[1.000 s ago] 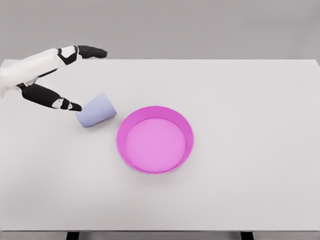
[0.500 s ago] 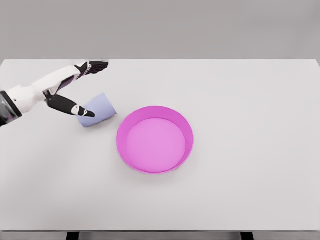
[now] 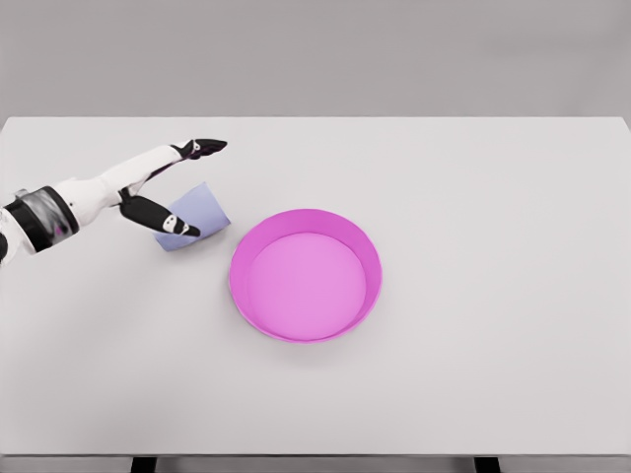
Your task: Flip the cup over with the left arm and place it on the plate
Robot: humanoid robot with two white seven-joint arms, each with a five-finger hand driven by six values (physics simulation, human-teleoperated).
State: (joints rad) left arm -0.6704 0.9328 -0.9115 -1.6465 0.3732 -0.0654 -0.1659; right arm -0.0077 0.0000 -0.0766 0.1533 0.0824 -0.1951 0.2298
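A pale lavender cup [image 3: 204, 213] lies on its side on the white table [image 3: 473, 197], just left of the plate. The magenta plate [image 3: 306, 274] with a raised rim sits near the table's middle. My left hand [image 3: 187, 187] reaches in from the left edge and straddles the cup: the thumb [image 3: 170, 222] lies across the cup's near side, the long fingers [image 3: 202, 147] stretch past its far side. The fingers are spread and do not close around the cup. My right arm does not show.
Black table legs [image 3: 144, 464] peek out below the front edge. A grey wall rises behind the table.
My left hand has slid right and down toward the cup. The thumb has gone from beside the cup's base to lying over it. The cup and plate have not moved.
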